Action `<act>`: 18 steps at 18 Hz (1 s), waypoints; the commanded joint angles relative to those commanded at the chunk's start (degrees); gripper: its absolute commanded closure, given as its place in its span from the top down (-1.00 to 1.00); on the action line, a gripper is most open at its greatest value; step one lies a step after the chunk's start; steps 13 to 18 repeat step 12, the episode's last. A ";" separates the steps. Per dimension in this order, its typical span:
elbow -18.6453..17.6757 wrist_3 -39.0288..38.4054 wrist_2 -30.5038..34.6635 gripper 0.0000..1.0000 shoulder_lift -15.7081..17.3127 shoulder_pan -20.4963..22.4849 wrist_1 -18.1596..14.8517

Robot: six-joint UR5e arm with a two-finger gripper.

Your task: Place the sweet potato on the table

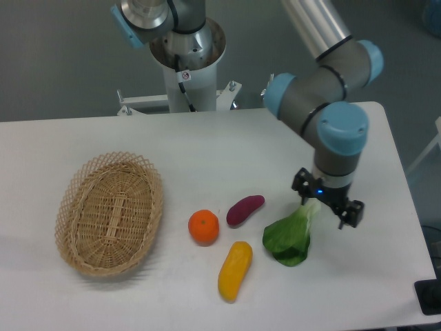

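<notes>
The sweet potato (245, 209), a small reddish-purple tuber, lies on the white table (227, 148) near the middle, tilted up to the right. My gripper (325, 201) hangs to its right, well apart from it. The jaws stand apart over the pale stem of a leafy green vegetable (289, 238) that lies on the table. The gripper holds nothing that I can see.
An orange (204, 227) sits just left of the sweet potato. A longer yellow-orange vegetable (235, 270) lies in front of it. An oval wicker basket (110, 212) stands at the left with nothing in it. The robot base (187, 62) is at the back edge.
</notes>
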 joint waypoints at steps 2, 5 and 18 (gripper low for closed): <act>0.18 1.57 0.00 1.00 0.09 0.79 -0.09; -0.17 2.90 0.17 1.00 0.26 1.15 -0.09; -1.05 2.81 0.53 1.00 0.44 0.97 0.00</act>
